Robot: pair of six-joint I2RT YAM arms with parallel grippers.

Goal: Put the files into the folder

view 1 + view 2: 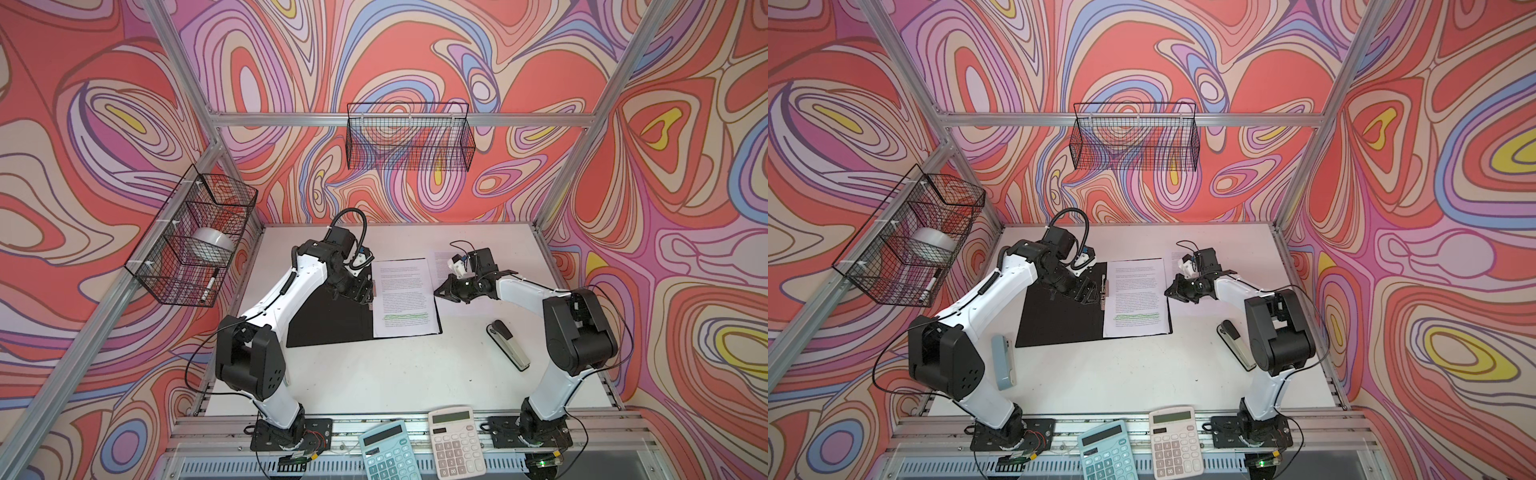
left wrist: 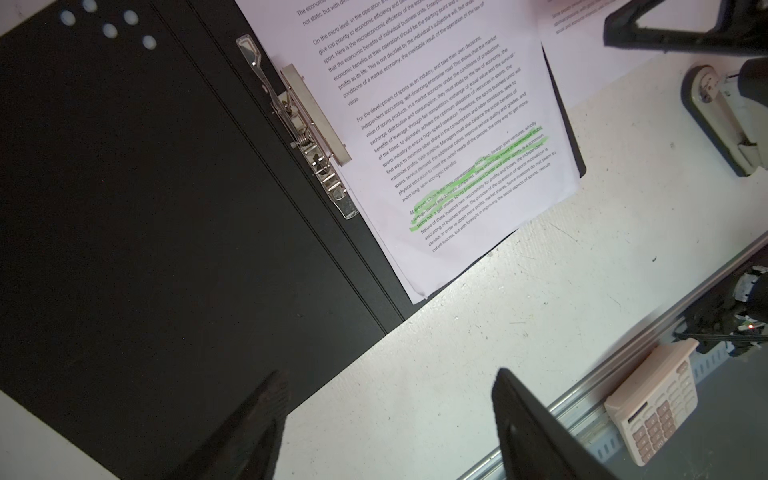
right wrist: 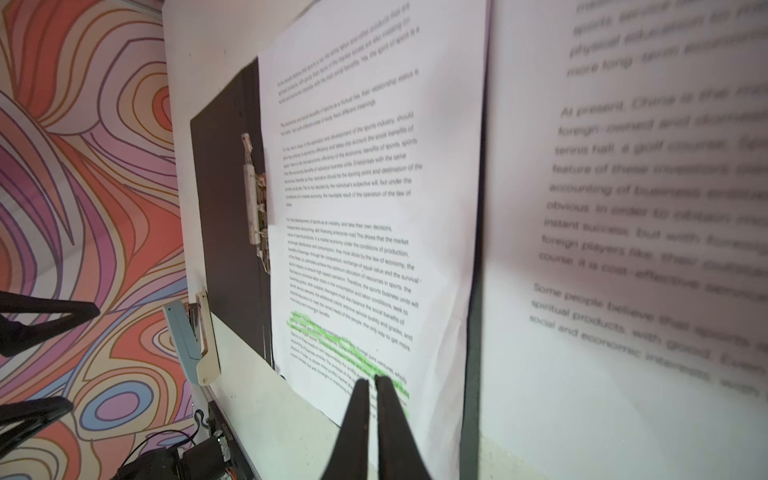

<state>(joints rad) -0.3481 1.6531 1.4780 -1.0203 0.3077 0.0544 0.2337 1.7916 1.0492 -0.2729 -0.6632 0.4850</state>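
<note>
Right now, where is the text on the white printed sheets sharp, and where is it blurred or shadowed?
Left wrist view: the white printed sheet with green highlighted lines in the open black folder reads sharp. Right wrist view: that sheet is readable, the nearer second white sheet is out of focus and partly shaded. Both top views: text too small to read.

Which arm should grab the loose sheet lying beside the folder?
Probably right: the right claw hangs next to the loose sheet, while the left claw sits across the folder by the metal clip.

Robot lab cell: aluminium frame point(image 1: 291, 120), patterned backdrop walls point(image 1: 415, 50).
</note>
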